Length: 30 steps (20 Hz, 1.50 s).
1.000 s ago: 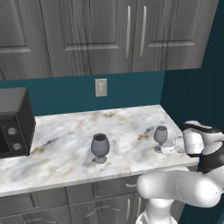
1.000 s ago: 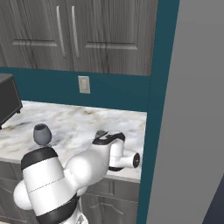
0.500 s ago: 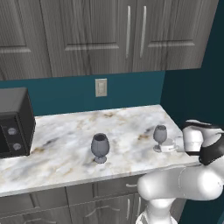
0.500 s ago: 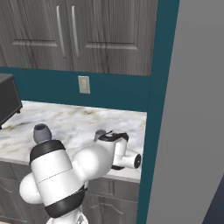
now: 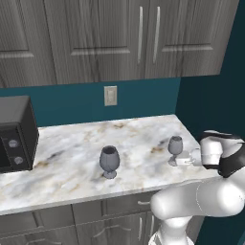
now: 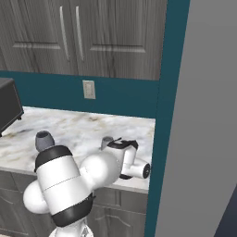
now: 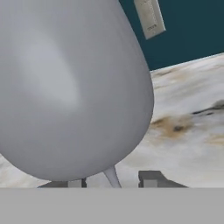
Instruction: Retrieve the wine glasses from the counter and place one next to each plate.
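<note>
Two upright wine glasses [image 5: 109, 161] on counter [image 5: 72, 158]

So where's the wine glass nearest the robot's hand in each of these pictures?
Left base view: the narrower wine glass stands right of centre on the counter, just left of the white hand.
Right base view: just its rim peeks over the arm, near the middle.
Hand view: its bowl looms at upper left, stem between the finger tips.
Shared landmark: the wall outlet on the teal wall.

microwave [image 5: 14, 134] cut off at left edge, nearer glass's [image 7: 65, 87] foot hidden
</note>
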Motion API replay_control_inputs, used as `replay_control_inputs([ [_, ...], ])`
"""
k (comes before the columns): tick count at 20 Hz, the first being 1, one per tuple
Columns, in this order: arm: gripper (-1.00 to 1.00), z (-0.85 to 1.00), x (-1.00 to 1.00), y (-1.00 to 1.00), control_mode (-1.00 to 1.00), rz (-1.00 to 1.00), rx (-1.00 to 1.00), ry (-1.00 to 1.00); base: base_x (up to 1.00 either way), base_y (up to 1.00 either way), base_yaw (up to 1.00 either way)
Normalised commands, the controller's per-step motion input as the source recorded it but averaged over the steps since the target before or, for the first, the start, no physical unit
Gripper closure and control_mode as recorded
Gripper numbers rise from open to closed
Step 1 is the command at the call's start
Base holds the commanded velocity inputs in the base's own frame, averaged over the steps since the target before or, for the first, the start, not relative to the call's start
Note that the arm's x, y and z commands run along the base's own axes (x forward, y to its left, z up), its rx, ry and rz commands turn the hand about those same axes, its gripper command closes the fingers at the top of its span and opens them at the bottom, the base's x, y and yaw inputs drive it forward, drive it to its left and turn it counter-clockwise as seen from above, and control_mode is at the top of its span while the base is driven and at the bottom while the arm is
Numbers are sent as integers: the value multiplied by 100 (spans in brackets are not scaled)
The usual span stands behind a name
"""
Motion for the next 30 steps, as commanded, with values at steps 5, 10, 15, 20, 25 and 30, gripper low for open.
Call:
replay_control_inputs([
  [5,100,14,0,19,-100,-1,0,-8,0,0,0],
  [10,100,65,-35,11,-100,0,0,-20,0,0,0],
  [15,100,100,-78,39,-100,-1,-5,-37,0,0,0],
  [20,100,100,-66,54,-100,0,-6,-28,0,0,0],
  [25,100,100,-80,37,-100,-1,-2,-20,0,0,0],
  [30,100,100,-71,4,-100,-3,-1,-7,0,0,0],
])
